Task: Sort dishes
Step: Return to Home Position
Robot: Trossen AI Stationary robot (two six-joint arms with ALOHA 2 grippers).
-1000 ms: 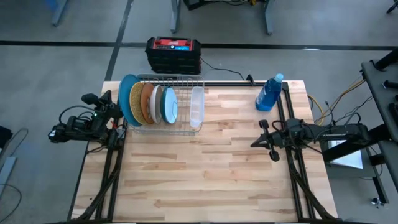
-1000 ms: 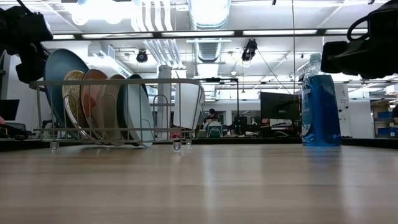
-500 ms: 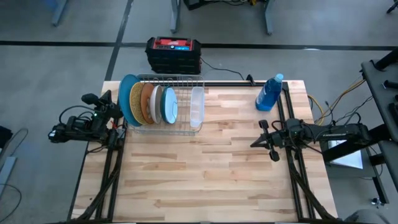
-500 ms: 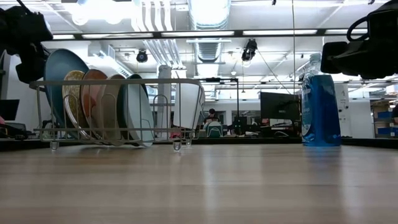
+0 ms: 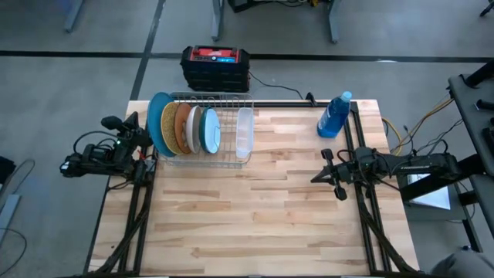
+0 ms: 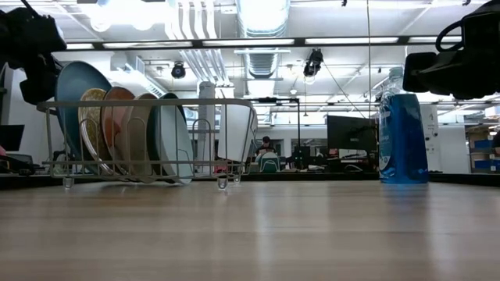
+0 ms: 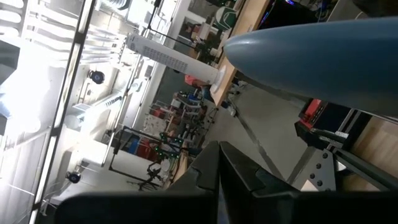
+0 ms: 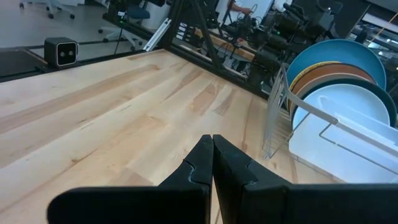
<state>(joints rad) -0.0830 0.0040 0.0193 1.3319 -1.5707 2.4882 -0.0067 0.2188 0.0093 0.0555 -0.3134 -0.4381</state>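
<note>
Plates (image 5: 184,128): upright in the rack (image 5: 228,160), at the table's (image 5: 255,224) ten o'clock.
Left gripper (image 7: 218,152): jaws closed, empty, nine o'clock edge.
Right gripper (image 8: 212,146): jaws closed, empty, three o'clock edge.
Holding: keep both arms still, clear of the rack.

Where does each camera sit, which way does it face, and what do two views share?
High: overhead, looking straight down on the table; both arms show.
Low: at table-top height, facing the dish rack and blue bottle; arms in upper corners.
Left wrist: behind the left hand, facing the large mid-blue plate.
Right wrist: behind the right hand, facing the dish rack.
Shared: high and low both show the blue bottle.
</note>
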